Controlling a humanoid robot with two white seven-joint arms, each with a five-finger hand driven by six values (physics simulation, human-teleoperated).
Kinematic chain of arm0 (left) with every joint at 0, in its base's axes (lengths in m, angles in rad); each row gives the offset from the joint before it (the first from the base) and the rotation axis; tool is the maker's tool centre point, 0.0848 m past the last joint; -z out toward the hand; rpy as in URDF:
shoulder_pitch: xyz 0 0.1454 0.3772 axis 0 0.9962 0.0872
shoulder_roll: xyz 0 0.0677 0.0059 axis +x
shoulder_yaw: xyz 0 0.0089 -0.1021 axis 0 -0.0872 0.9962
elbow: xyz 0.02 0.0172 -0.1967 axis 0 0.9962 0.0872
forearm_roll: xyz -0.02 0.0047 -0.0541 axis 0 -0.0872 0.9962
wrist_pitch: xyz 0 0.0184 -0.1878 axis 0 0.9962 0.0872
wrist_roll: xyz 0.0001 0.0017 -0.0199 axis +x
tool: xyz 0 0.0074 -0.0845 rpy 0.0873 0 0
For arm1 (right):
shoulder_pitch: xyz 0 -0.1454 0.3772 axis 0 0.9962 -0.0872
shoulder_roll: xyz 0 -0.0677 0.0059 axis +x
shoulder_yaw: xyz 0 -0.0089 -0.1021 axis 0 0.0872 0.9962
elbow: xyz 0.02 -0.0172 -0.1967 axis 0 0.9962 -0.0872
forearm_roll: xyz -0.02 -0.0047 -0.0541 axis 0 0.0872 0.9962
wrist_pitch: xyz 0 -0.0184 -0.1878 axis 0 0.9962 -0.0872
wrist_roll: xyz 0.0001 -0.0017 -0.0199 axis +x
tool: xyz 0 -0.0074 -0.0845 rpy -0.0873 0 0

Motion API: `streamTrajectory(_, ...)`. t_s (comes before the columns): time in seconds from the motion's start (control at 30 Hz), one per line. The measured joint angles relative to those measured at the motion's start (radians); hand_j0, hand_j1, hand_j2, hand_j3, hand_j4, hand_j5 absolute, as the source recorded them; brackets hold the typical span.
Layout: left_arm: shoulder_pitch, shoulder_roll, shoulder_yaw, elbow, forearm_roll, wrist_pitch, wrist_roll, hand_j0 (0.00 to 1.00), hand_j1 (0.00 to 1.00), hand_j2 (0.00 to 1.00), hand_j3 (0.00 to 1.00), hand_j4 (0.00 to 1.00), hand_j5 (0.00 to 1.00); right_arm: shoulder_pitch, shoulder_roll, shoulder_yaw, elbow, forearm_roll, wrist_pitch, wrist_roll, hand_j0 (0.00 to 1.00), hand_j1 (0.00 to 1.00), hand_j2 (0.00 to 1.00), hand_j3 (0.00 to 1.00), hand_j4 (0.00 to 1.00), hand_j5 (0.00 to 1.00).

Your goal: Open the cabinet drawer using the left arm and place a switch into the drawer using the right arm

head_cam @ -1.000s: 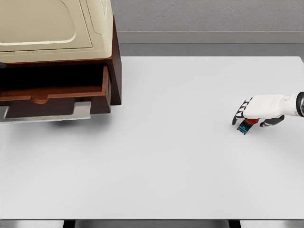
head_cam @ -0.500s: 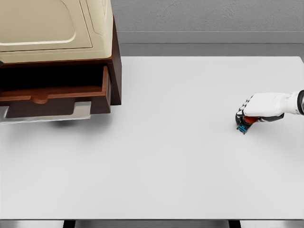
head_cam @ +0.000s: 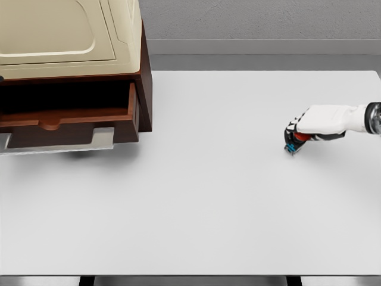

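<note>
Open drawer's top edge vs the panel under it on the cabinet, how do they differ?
The drawer is pulled out, its dark cavity showing; the lower panel is its own front, pulled out with it. The drawer's top edge is lighter reddish-brown with a curved handle notch; the lower panel is darker and plain. A pale grey plate overlaps only the lower panel. Both belong to the same brown cabinet.

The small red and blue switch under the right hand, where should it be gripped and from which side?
Grip the small red and blue switch across its red body from above. It is lifted off the white table, and the right hand already closes over it.
</note>
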Motion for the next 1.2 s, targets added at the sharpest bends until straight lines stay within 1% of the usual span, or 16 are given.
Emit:
streamTrajectory(0.1,0.0,0.0,-0.001,0.0,0.0,-0.001,0.0,1.0,1.0,1.0,1.0,1.0,1.0,0.0,0.036,-0.013,0.01,-0.001,0.0,0.0,0.44,0.44,0.44,0.44,0.44,0.44)
streamTrajectory(0.3,-0.001,0.0,-0.001,0.0,-0.001,-0.001,0.0,1.0,1.0,1.0,1.0,1.0,1.0,-0.015,0.087,-0.046,0.015,-0.027,0.0,0.0,0.45,0.45,0.45,0.45,0.45,0.45)
streamTrajectory(0.4,0.001,0.0,-0.001,-0.001,-0.003,-0.002,0.0,1.0,1.0,1.0,1.0,1.0,1.0,-0.025,0.109,-0.05,0.015,-0.033,0.0,0.0,0.45,0.45,0.45,0.45,0.45,0.45)
streamTrajectory(0.5,-0.001,-0.001,-0.001,-0.001,-0.008,-0.003,0.0,1.0,1.0,1.0,1.0,1.0,1.0,-0.058,0.137,-0.05,0.015,-0.037,0.0,0.0,0.45,0.45,0.45,0.45,0.45,0.45)
streamTrajectory(0.67,0.001,-0.002,-0.001,-0.006,-0.008,-0.003,0.0,1.0,1.0,1.0,1.0,1.0,1.0,-0.074,0.174,-0.045,0.015,-0.051,-0.001,0.0,0.44,0.44,0.44,0.44,0.44,0.44)
streamTrajectory(0.77,0.001,-0.006,-0.002,-0.009,-0.008,-0.003,0.0,1.0,1.0,1.0,1.0,1.0,1.0,-0.075,0.192,-0.041,0.015,-0.054,0.0,0.0,0.38,0.38,0.38,0.38,0.38,0.38)
streamTrajectory(1.0,0.001,-0.018,-0.005,-0.014,-0.014,-0.004,0.0,1.0,1.0,1.0,1.0,1.0,1.0,-0.091,0.221,-0.039,0.014,-0.054,0.0,0.0,0.36,0.36,0.36,0.36,0.36,0.36)
streamTrajectory(1.2,0.002,-0.022,-0.006,-0.024,-0.016,-0.005,0.0,1.0,1.0,1.0,1.0,1.0,1.0,-0.153,0.272,-0.02,0.014,-0.056,0.0,0.0,0.34,0.34,0.34,0.34,0.34,0.34)
